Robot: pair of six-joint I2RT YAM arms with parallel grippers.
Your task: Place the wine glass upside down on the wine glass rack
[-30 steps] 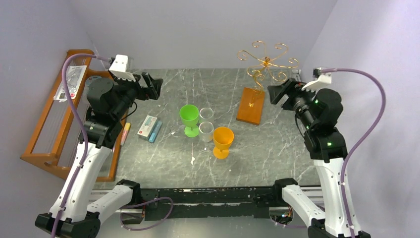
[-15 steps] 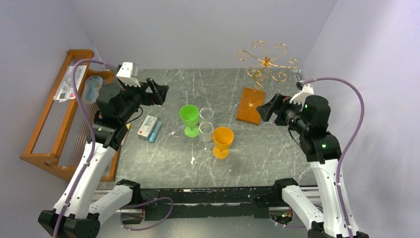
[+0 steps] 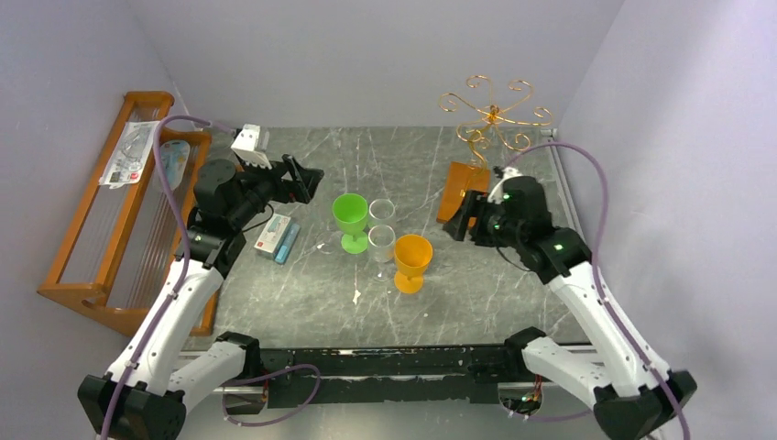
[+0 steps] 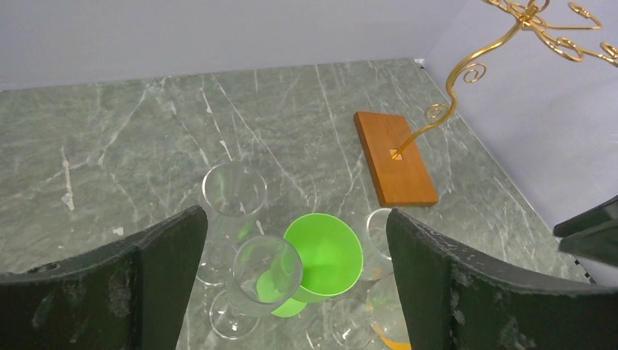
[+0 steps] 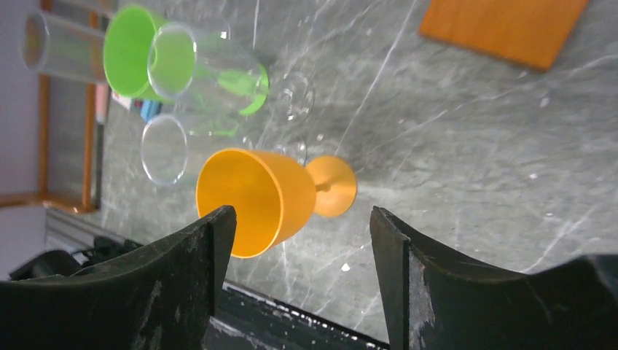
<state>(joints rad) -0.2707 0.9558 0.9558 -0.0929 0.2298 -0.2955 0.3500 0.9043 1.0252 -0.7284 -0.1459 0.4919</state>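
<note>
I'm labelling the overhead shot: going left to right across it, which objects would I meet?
Slatted wooden rack → small white box → green wine glass → clear glasses → orange wine glass → gold wire wine glass rack.

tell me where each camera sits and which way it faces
top external: high behind the arm bases, looking down on the table; both arms show.
left wrist: on the left arm, facing the green glass and wine glass rack; open jaws below.
right wrist: on the right arm, rolled sideways, facing the orange glass; open jaws below.
shared: both wrists see the green glass and rack base.
</note>
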